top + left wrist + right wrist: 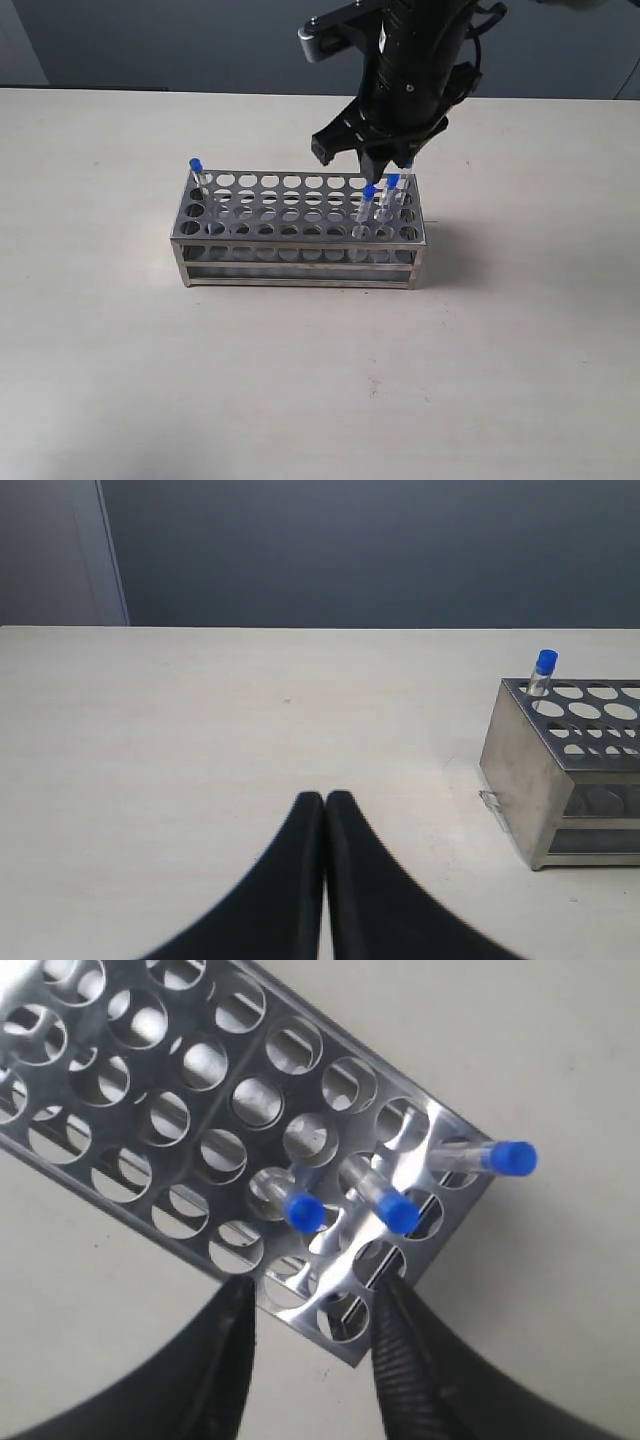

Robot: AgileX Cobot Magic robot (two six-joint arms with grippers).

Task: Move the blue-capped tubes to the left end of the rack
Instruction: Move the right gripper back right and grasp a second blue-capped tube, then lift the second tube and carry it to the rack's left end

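Note:
The silver rack (300, 272) stands mid-table. One blue-capped tube (196, 166) sits in its far left corner hole. Three more blue-capped tubes (369, 191) (392, 182) (407, 166) stand clustered at the right end. My right gripper (368, 160) hovers open just above that cluster, holding nothing. Its wrist view shows the three caps (305, 1212) (400, 1212) (512, 1158) ahead of the spread right gripper (312, 1298), over the rack's end corner (436, 1122). My left gripper (325, 800) is shut and empty, held level well above the table, facing past the rack's left end, where the lone tube (545, 663) shows.
The beige table (120, 380) spreads all round the rack. A dark wall (150, 40) runs behind the table's far edge. The right arm's black body (415, 60) rises above the rack's right end.

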